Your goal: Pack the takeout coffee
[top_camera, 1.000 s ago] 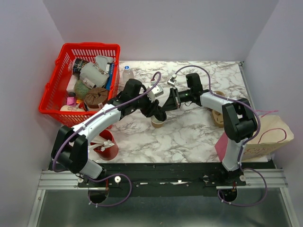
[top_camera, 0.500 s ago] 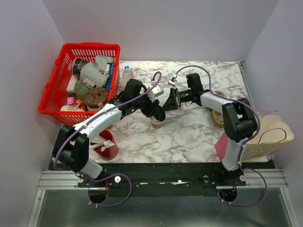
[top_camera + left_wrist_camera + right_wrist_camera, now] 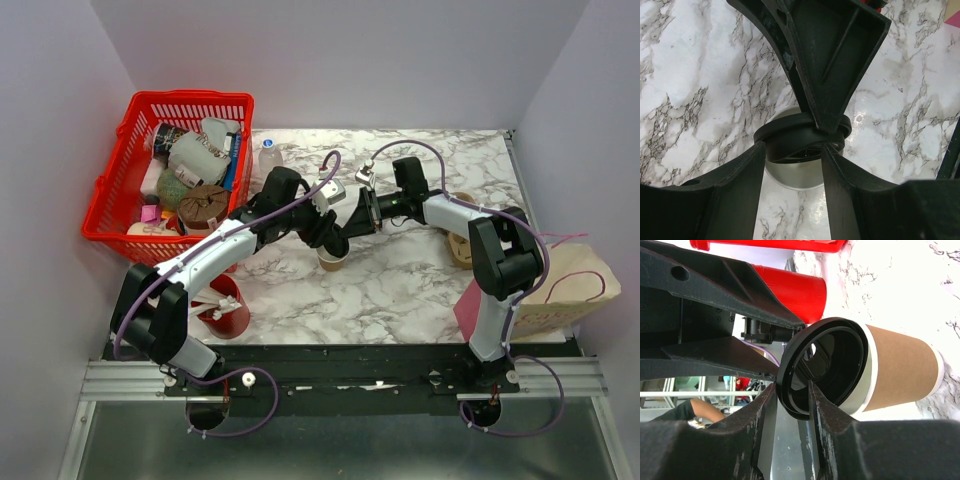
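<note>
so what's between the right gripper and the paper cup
The black lid, sitting tilted on the rim of the paper cup, its near edge between the fingers of the right gripper. The right wrist view shows it.

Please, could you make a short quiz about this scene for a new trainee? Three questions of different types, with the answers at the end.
1. True or false: the black lid sits flat and fully pressed onto the paper cup.
2. Where does the paper cup stand? A. in the red basket; B. on the marble table; C. in the paper bag.
3. Fill in the gap: the fingers of the right gripper stand on either side of the lid's ____.

Key: 1 false, the lid is tilted on the cup's mouth; 2 B; 3 rim.
</note>
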`<action>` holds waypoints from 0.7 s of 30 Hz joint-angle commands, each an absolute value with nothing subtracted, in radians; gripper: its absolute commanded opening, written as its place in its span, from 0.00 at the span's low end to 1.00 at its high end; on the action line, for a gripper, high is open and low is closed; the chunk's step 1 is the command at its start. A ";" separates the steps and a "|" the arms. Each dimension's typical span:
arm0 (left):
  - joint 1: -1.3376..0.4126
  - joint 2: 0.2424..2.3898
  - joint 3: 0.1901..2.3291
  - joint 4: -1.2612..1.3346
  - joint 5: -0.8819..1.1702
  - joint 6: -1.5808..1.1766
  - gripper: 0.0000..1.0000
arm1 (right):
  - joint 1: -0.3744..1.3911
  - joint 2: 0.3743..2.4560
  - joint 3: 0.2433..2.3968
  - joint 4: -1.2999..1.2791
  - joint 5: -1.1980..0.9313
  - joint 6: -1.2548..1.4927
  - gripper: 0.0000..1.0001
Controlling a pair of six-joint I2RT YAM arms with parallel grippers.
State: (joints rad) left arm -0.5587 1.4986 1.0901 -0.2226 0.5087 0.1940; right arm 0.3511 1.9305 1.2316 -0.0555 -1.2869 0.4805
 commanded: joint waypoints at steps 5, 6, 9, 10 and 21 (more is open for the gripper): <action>-0.566 1.511 1.095 -0.189 0.532 0.187 0.56 | 0.334 1.942 1.261 -0.138 -1.241 0.399 0.40; -0.565 1.509 1.095 -0.187 0.532 0.186 0.56 | 0.333 1.941 1.262 -0.146 -1.236 0.390 0.40; -0.566 1.509 1.098 -0.189 0.537 0.186 0.56 | 0.331 1.937 1.270 -0.175 -1.220 0.361 0.41; -0.566 1.509 1.098 -0.189 0.537 0.187 0.56 | 0.330 1.937 1.273 -0.178 -1.215 0.356 0.41; -0.566 1.513 1.094 -0.198 0.540 0.187 0.56 | 0.330 1.945 1.295 -0.236 -1.171 0.293 0.43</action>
